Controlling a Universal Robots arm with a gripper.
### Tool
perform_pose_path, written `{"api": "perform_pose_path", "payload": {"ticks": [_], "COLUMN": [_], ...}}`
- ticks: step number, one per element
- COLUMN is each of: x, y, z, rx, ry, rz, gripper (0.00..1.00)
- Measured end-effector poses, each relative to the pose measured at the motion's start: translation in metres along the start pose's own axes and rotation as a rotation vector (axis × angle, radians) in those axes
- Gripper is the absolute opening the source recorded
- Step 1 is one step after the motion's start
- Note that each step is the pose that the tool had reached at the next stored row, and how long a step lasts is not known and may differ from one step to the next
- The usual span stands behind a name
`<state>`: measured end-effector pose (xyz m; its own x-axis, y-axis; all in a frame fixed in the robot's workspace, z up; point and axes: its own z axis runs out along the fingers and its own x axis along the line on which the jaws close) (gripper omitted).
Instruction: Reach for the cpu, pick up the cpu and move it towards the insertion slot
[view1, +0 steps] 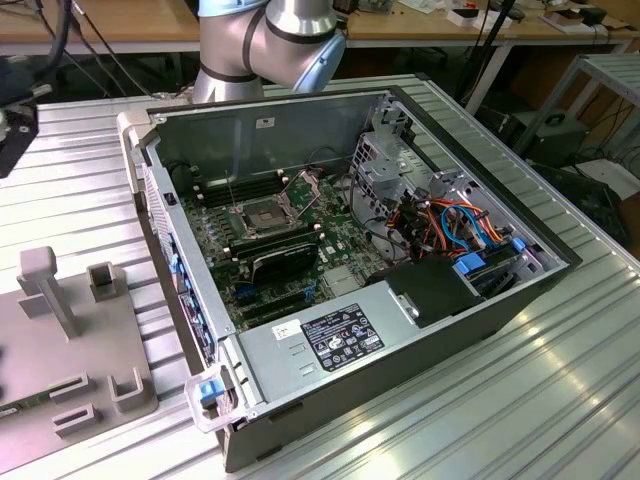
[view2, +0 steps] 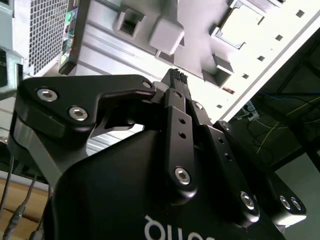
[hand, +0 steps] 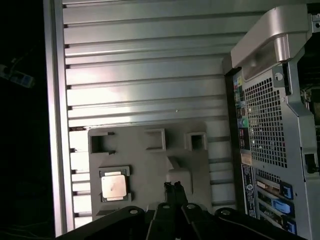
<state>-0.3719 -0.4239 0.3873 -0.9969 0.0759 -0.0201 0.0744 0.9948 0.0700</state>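
— What is catalogued, largest first?
— Computer case (view1: 250, 125), laid open. Holder plate (hand: 150, 165), recessed, likely for locating parts. Gripper (hand: 173, 186), fingers closed together, nothing gripped. Insertion slot (view1: 262, 215), frame raised, socket exposed.
— And the cpu?
— The cpu (hand: 113, 186) is seated in a plate recess, near the gripper, untouched.

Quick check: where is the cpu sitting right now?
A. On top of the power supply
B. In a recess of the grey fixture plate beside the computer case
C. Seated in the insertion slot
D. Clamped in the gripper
B: in the first wrist view the cpu lies in a recess of the grey fixture plate, apart from the gripper.
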Motion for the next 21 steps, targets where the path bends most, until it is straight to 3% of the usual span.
{"api": "perform_pose_path", "payload": {"ticks": [4, 7, 16, 18, 21], "x": [0.0171, 0.0408, 0.0830, 0.0905, 0.0937], "y": [-0.0055, -0.0111, -0.0194, -0.0212, -0.0219], "z": [-0.0003, -0.0001, 0.0012, 0.0014, 0.0014], "rx": [0.0000, 0.0000, -0.0003, -0.0003, -0.0004], "ry": [0.0000, 0.0000, 0.0001, 0.0004, 0.0003], "rz": [0.000, 0.000, 0.000, 0.000, 0.000], "gripper": [0.11, 0.11, 0.11, 0.11, 0.11]}}
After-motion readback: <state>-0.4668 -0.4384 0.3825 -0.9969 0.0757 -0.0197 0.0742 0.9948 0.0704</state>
